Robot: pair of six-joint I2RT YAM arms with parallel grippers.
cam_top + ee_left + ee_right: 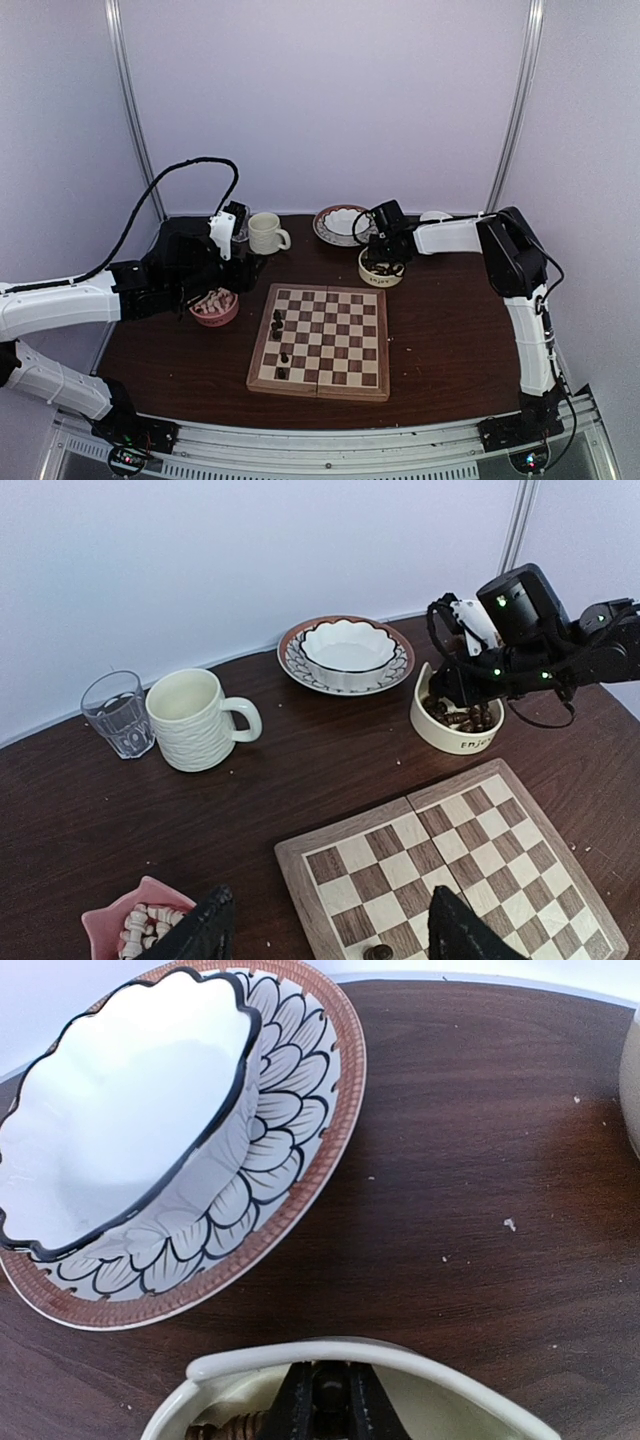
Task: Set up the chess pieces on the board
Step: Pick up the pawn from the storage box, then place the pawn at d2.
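Cream bowl point(250, 1358) cut by bottom edge, jaws' contents hidden inside it, chess pieces point(277, 322) too small to identify.

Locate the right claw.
Top view, back right: the right claw is down in the cream bowl of dark pieces, behind the board, beside the patterned plate.

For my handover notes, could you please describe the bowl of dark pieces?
Start at the chequered wooden chessboard; just beyond its far right corner sits a round cream ceramic bowl. Unlike the scalloped white bowl behind it, it holds dark brown chess pieces.
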